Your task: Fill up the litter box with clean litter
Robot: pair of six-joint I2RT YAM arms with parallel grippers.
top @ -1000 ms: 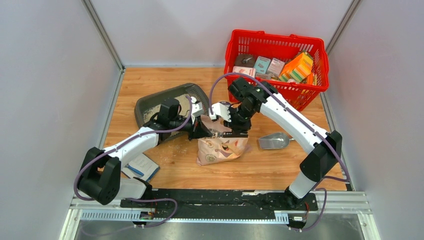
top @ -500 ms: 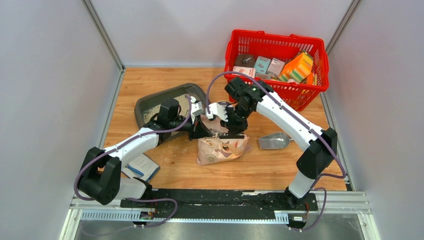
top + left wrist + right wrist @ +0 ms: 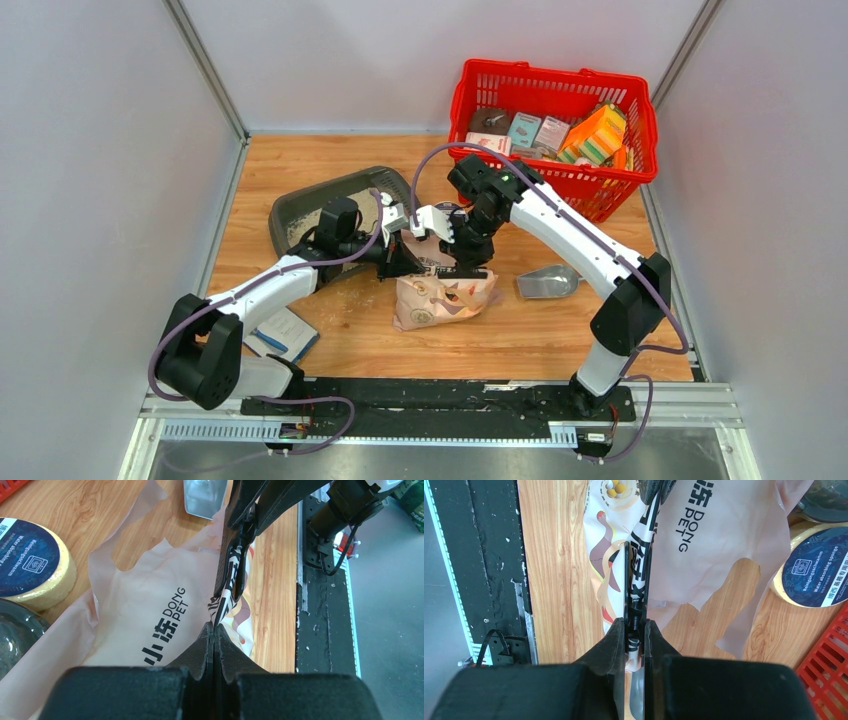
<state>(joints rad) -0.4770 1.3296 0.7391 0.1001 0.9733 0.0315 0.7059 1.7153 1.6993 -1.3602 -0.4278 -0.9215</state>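
The dark grey litter box [image 3: 335, 200] sits left of centre, with a little pale clean litter [image 3: 297, 230] spread across its floor. The beige-pink printed litter bag [image 3: 445, 295] stands in front of it. My left gripper [image 3: 407, 257] [image 3: 214, 626] is shut on the bag's striped top edge [image 3: 222, 602]. My right gripper [image 3: 461, 263] [image 3: 634, 625] is shut on a black clip [image 3: 627, 580] [image 3: 234, 555] that runs along that same edge. The two grippers face each other across the bag's top.
A silver scoop [image 3: 548, 283] [image 3: 200, 497] lies right of the bag. A round yellow sponge with a blue label [image 3: 30, 555] [image 3: 819, 570] sits behind the bag. The red basket [image 3: 630, 160] of boxes stands at the back right, and a booklet [image 3: 283, 333] lies front left.
My right arm has shifted a little to the left, taking the clip end of the bag's top with it. The left arm and both grips stay the same.
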